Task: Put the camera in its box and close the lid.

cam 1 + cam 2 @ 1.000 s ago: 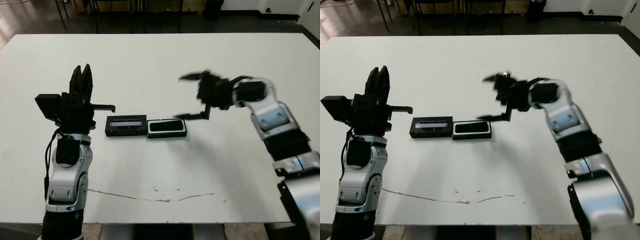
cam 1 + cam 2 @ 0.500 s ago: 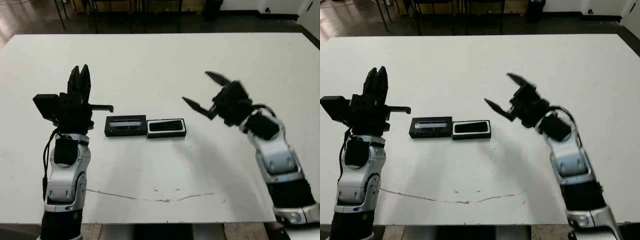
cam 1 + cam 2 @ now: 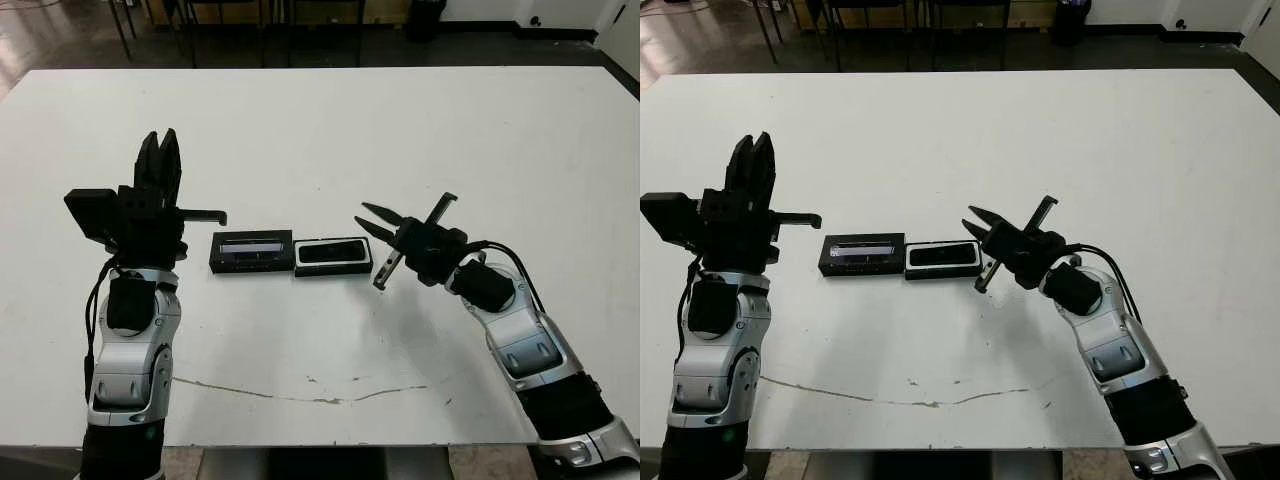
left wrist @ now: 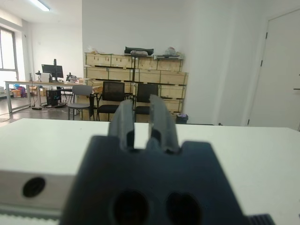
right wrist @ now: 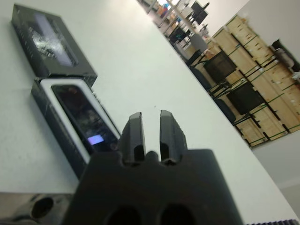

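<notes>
Right hand (image 3: 366, 221) dropped beside box (image 3: 334, 256) — fingers nearly closed, empty, left hand (image 3: 160, 165) unmoved, closed.

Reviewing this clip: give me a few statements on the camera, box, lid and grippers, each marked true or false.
1. The camera lies inside the box. True.
2. The lid is shut over the box. False: it lies open flat on the table, beside the box on the side toward the left gripper.
3. The right gripper holds the camera. False: it hangs beside the box, holding nothing.
4. The left gripper is raised above the table, away from the box. True.
</notes>
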### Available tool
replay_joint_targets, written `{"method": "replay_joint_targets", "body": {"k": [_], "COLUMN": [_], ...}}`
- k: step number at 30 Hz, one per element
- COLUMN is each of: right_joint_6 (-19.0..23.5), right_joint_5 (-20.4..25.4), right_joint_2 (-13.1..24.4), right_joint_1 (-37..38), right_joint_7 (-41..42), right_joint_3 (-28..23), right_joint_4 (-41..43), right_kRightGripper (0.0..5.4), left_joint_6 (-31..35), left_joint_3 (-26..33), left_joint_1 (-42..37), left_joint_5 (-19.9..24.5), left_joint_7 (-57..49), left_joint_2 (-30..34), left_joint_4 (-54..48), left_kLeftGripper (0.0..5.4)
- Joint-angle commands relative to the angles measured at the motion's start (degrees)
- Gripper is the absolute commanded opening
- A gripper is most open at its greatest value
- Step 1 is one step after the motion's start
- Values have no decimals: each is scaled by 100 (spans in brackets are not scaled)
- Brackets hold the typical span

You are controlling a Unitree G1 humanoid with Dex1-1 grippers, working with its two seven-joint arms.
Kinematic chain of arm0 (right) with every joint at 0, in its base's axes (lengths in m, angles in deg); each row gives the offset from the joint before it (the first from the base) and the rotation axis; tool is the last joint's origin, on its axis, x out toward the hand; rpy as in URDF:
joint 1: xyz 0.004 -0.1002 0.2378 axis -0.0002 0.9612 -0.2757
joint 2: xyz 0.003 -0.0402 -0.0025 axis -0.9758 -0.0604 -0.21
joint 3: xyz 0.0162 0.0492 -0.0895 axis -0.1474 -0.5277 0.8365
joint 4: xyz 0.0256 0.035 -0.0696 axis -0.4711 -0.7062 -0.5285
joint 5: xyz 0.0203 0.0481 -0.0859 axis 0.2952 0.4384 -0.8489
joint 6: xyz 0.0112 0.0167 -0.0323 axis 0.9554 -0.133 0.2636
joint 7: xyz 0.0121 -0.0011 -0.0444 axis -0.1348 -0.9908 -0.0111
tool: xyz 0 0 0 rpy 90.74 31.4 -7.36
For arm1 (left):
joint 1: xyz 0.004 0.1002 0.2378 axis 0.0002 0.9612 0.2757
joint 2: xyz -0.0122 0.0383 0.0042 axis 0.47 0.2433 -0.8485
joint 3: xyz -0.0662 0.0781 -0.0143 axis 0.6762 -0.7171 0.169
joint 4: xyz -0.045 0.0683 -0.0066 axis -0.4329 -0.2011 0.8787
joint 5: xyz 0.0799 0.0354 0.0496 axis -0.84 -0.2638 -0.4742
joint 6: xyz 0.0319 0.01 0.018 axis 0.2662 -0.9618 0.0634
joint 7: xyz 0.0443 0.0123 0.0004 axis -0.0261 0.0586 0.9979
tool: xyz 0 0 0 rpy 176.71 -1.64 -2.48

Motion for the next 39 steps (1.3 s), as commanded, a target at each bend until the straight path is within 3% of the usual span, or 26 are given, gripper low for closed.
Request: {"method": "replay_joint_targets", "body": {"k": [1,9,18,24,28,32,35,39], "right_joint_6": [41,-95,-132,-70,167,83,398,1027], "right_joint_5": [-176,-359,-244,301,1122,1828,2225,2645], "right_joint_2": [81,306,473,-66,-673,-1144,-1397,-1363], "right_joint_1": [-39,-90,53,197,196,144,171,158], "right_joint_7": [15,304,496,-491,-1042,-1435,-1656,-1541], "right_joint_3": [118,320,287,-550,-1241,-1756,-1989,-2093], "right_joint_4": [-270,-569,-434,-230,-25,-27,107,294], "right_kRightGripper": [2,2,2,2,2,2,2,2], "left_joint_6": [137,83,36,84,93,122,162,31], "left_joint_3": [-4,-8,-13,33,66,111,118,111], "left_joint_1": [95,96,61,83,61,-58,-210,-556], "left_joint_5": [28,-6,-37,-1,-63,-182,-431,-659], "left_joint_7": [0,7,11,19,27,66,90,692], "left_joint_2": [-8,3,20,41,124,310,568,1337], "left_joint_4": [15,48,102,32,31,144,289,792], "left_kLeftGripper": [0,0,0,0,0,0,0,0]}}
